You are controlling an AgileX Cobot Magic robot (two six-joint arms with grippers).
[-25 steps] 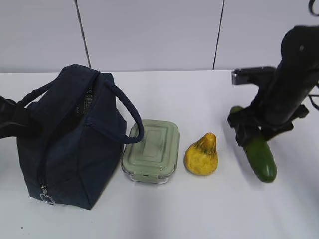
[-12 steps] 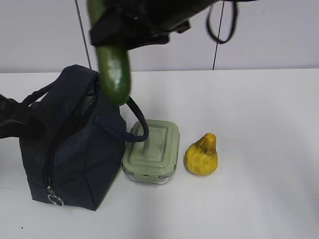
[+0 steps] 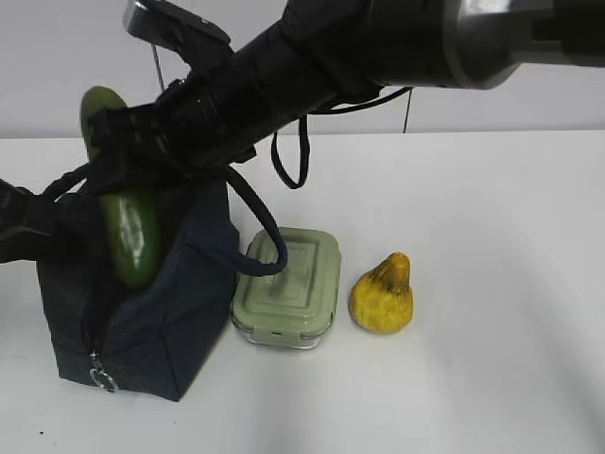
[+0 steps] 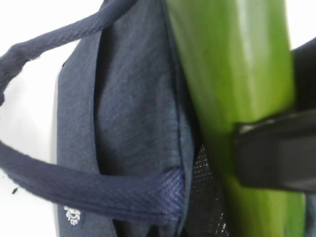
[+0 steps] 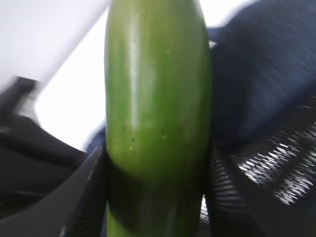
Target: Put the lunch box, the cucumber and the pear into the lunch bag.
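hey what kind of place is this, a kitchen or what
Probably a robot test bench, not a kitchen: a bare white tabletop against plain grey wall panels, with only a lunch bag, lunch box, pear and gripper-held cucumber staged.

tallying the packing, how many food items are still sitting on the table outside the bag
2: the pale green-lidded glass lunch box beside the dark navy fabric lunch bag, and the blotchy yellow pear right of it. The long dark green cucumber is held at the bag's opening.
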